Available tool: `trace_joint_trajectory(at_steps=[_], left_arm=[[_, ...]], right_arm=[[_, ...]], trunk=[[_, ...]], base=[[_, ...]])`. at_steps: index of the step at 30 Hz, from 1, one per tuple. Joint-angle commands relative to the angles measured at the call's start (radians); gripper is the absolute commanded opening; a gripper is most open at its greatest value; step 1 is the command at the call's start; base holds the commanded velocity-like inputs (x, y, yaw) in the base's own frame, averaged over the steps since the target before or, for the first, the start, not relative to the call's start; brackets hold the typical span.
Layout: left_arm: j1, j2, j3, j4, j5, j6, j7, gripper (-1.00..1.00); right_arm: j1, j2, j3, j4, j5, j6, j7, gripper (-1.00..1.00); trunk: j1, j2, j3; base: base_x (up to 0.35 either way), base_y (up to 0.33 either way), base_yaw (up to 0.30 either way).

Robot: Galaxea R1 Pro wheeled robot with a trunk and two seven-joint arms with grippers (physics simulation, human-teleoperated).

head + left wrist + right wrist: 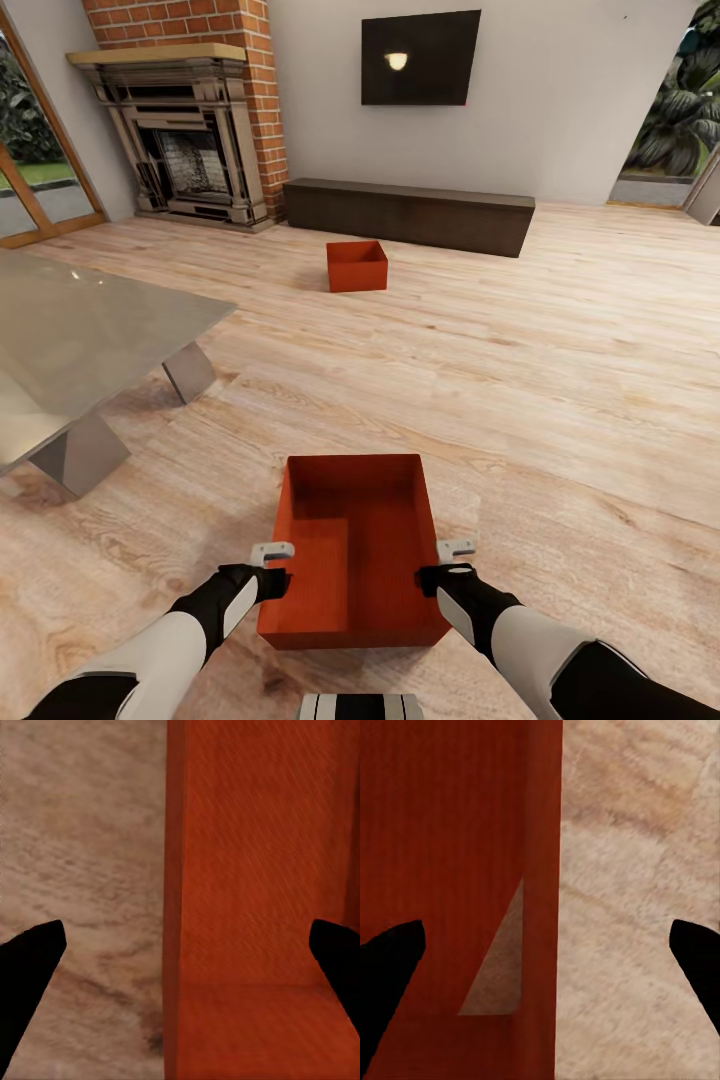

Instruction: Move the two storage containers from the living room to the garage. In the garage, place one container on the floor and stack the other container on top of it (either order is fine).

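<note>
Your left claw (281, 566) and right claw (446, 563) gape wide, holding nothing, each straddling a wall of the near container (352, 545); your arms leave its lower corners in view. The far container (356, 265) sits by the TV bench (408, 214).

I count two orange-red storage containers on the wood plank floor (560, 340): the near container (355, 560) and the far container (356, 265). I have two grippers, the left gripper (272, 565) and right gripper (440, 562). One glass table (80, 340), one fireplace (190, 140), one TV (420, 57), one low cabinet (410, 215).
</note>
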Motion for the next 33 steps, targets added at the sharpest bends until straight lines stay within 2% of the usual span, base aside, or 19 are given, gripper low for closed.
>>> trace_joint_trajectory(at_steps=[1,25,30,33], left_arm=[[0.0,0.0,0.001,-0.001,0.007,0.006,0.004,-1.0],[0.0,0.0,-0.001,-0.007,0.001,0.005,0.005,-1.0],[0.0,0.0,0.001,-0.005,0.004,0.006,0.005,-1.0],[0.0,0.0,0.001,-0.005,0.004,0.005,0.005,-1.0]], right_arm=[[0.0,0.0,0.008,-0.002,-0.006,0.007,-0.006,-1.0],[0.0,-0.002,0.008,-0.002,-0.007,0.007,-0.006,-1.0],[0.0,-0.001,0.008,-0.002,-0.005,0.005,-0.006,-1.0],[0.0,-0.001,0.008,-0.002,-0.005,0.005,-0.006,-1.0]], trunk=[[0.0,0.0,-0.001],[0.0,0.0,-0.001],[-0.002,0.001,0.019],[-0.014,0.022,0.028]], base=[[0.0,0.0,0.0],[0.0,0.0,0.0],[0.0,0.0,0.0],[0.0,0.0,0.0]])
